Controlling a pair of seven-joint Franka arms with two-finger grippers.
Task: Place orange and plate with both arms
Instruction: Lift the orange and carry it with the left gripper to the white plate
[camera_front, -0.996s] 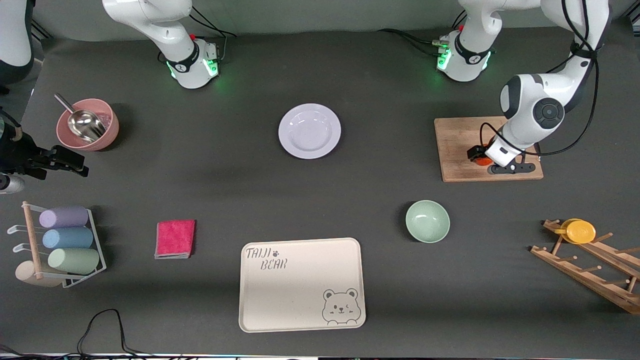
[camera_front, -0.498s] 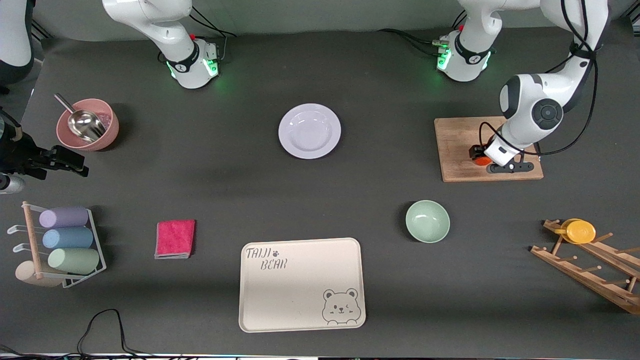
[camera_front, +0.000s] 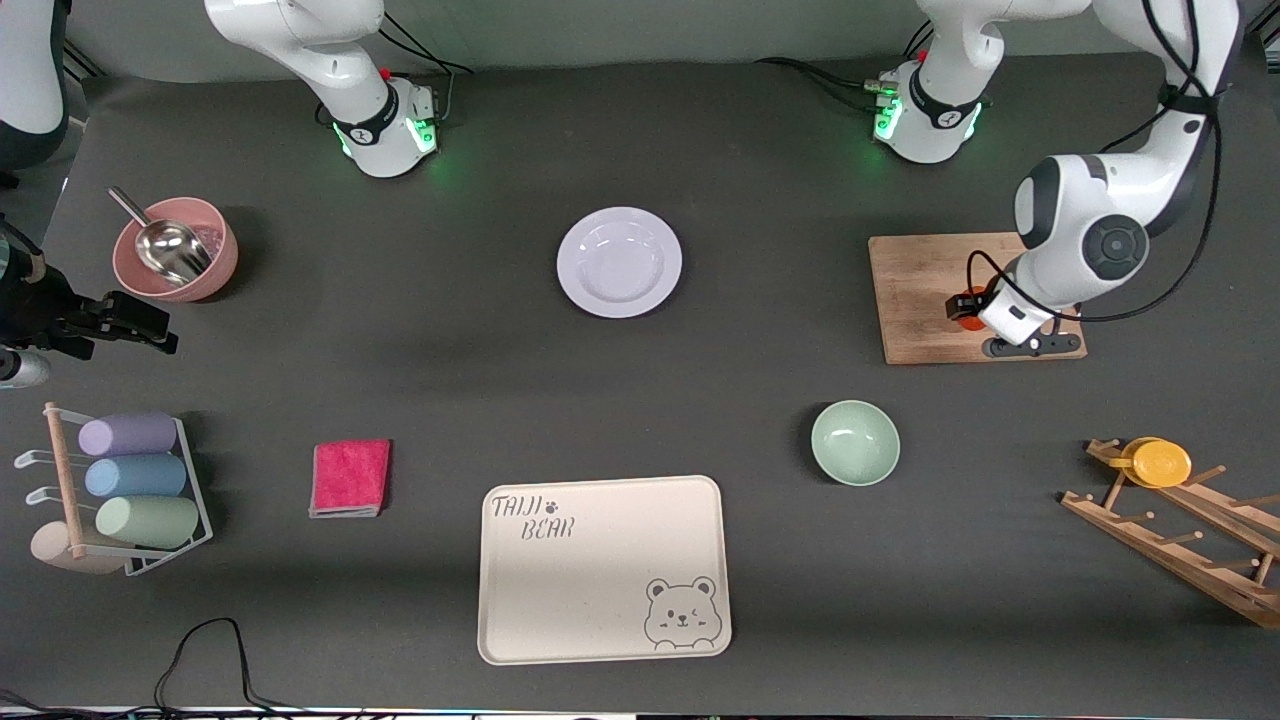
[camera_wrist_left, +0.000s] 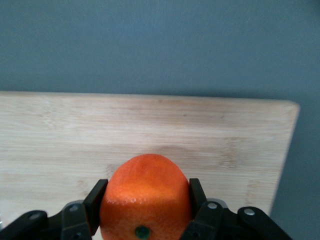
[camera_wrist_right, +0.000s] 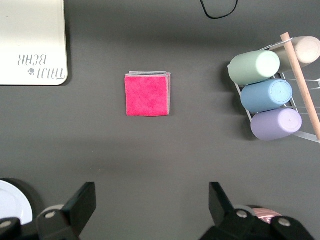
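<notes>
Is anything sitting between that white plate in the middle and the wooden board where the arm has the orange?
No. In the front view only bare dark table separates the glossy white plate from the wooden cutting board.

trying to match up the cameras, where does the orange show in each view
Front view: the orange is held just above the wooden cutting board toward the left arm's end of the table, mostly hidden by the left gripper.
Left wrist view: the orange fills the lower middle, clamped between the left gripper's fingers.
Right wrist view: not in it; the right gripper hangs open over bare table.
Shared landmark: the cutting board, in the front and left wrist views.
</notes>
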